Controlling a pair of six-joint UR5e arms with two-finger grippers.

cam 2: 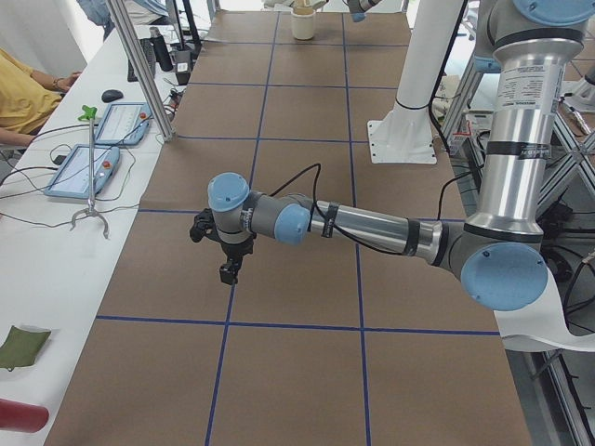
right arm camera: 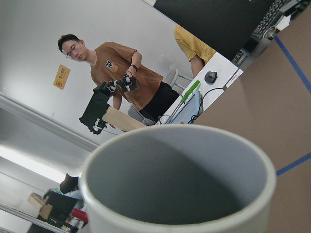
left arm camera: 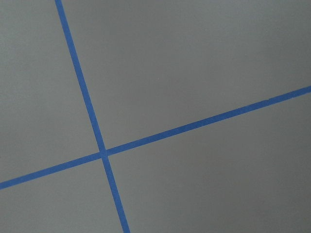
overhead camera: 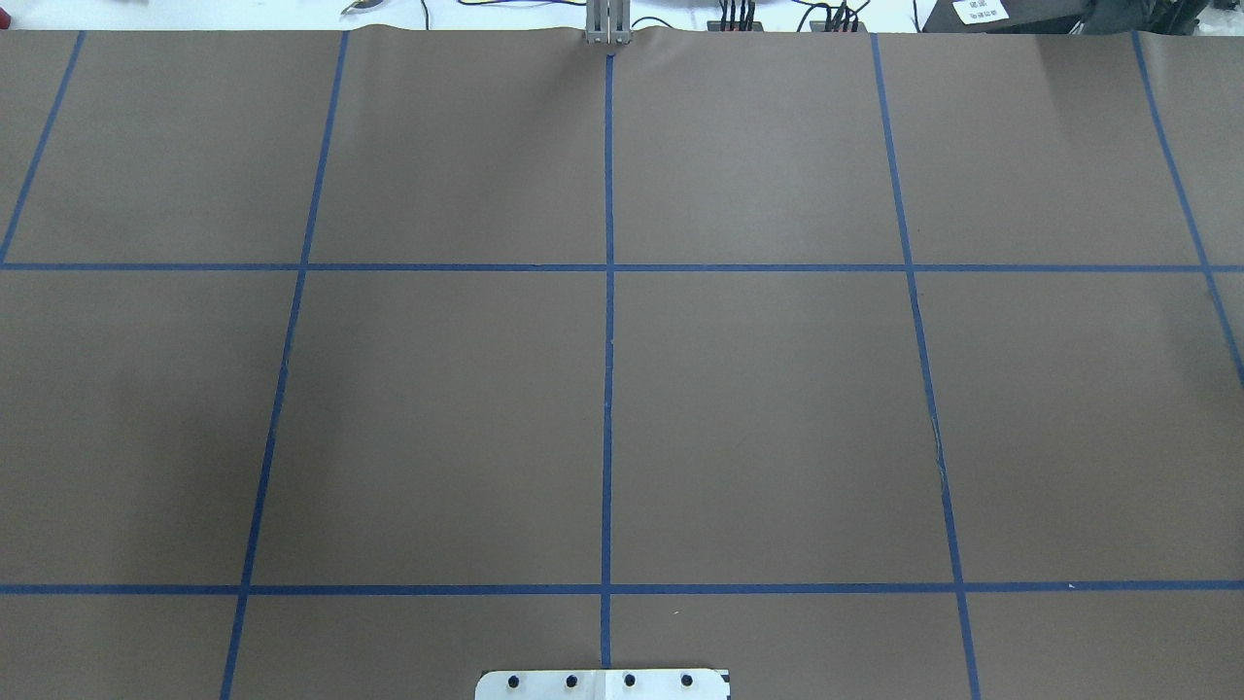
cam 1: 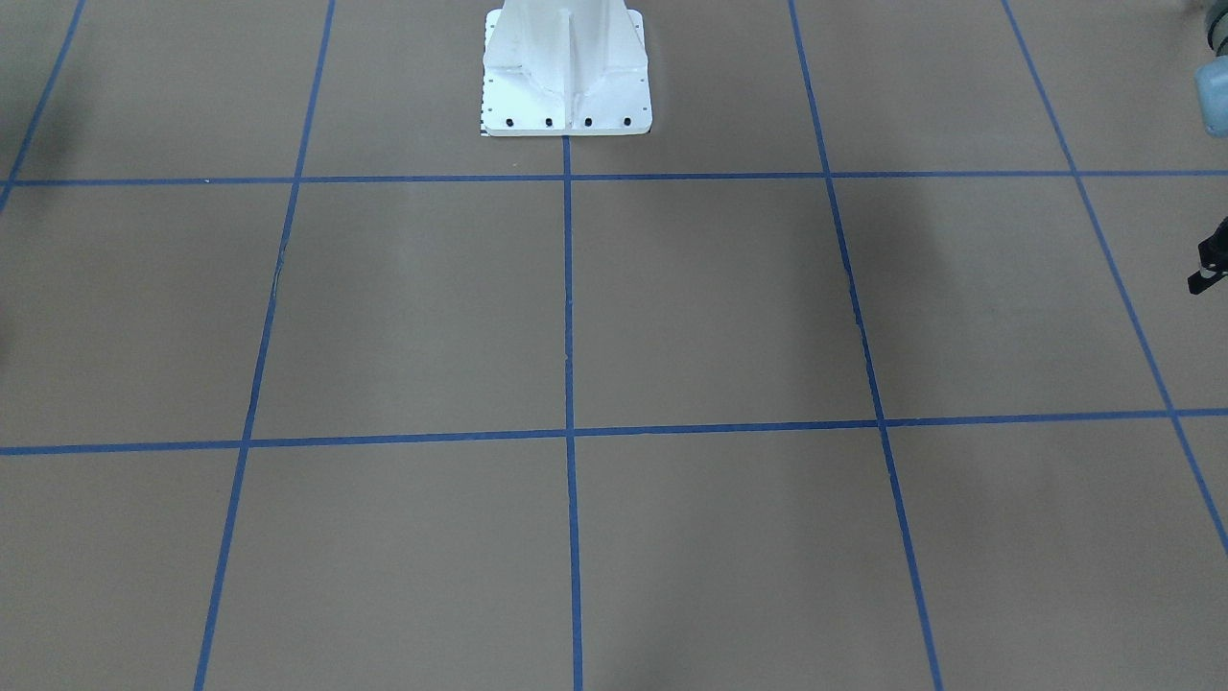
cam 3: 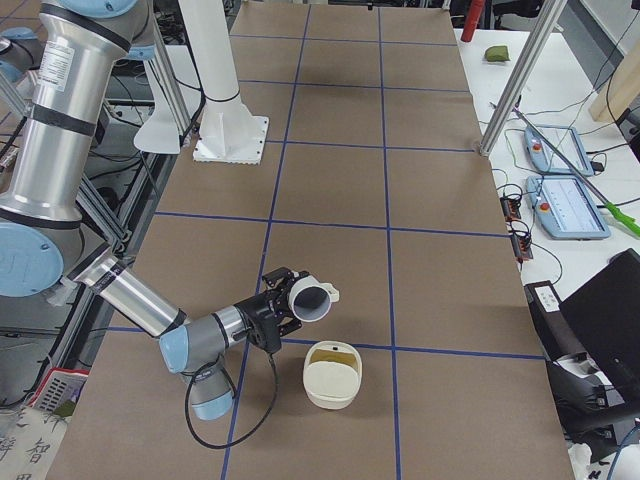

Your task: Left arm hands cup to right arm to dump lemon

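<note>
The white cup point(cam 3: 315, 300) hangs tilted, mouth facing sideways and slightly up, at the tip of my right gripper point(cam 3: 285, 305) and clear of the table. The fingers are closed on the cup and hold it. In the right wrist view the cup point(right arm camera: 180, 179) fills the lower frame, and the visible part of its grey inside holds no lemon. A yellowish patch, possibly the lemon point(cam 3: 334, 353), lies in the cream bowl point(cam 3: 330, 395) just below the cup. My left gripper point(cam 2: 228, 271) points down above bare table, far from the cup; I cannot tell its state.
The white robot pedestal point(cam 1: 566, 77) stands at the table's robot-side edge, also in the overhead view point(overhead camera: 603, 683). A sliver of the left arm point(cam 1: 1209, 267) shows at the front view's right edge. Operators point(right arm camera: 121, 82) and teach pendants point(cam 2: 88, 167) are along the far side.
</note>
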